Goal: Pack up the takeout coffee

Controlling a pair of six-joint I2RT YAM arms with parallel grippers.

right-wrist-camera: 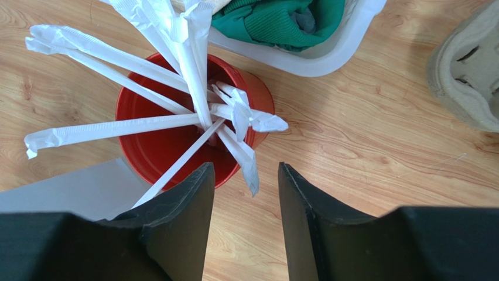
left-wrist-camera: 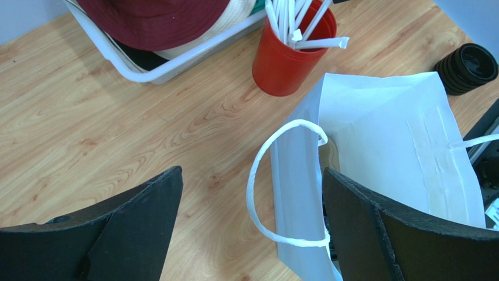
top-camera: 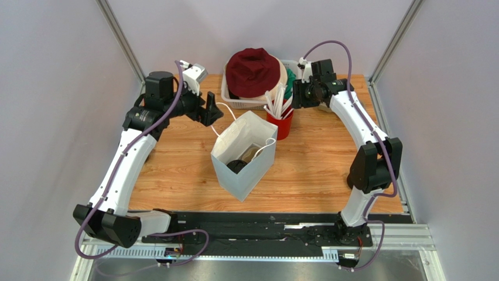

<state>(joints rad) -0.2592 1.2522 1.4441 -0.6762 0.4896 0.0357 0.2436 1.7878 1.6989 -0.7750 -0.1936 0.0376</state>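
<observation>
1. I see my left gripper (left-wrist-camera: 252,175) spread wide at 6 o'clock.
2. The white paper bag (left-wrist-camera: 380,134) stands open at 4 o'clock, its handle loop (left-wrist-camera: 257,193) between the fingers.
3. The red cup (left-wrist-camera: 281,64) of wrapped straws (left-wrist-camera: 319,43) sits at 12 o'clock.
4. The black ringed item (left-wrist-camera: 467,67) is at 2 o'clock.

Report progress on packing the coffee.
Done, apparently: a dark round cup top, likely the coffee, sits inside the white bag. In hand: nothing; the right gripper hangs part-open over the wrapped straws in the red cup, the left gripper wide open beside the bag. Left: probably adding a straw.
</observation>
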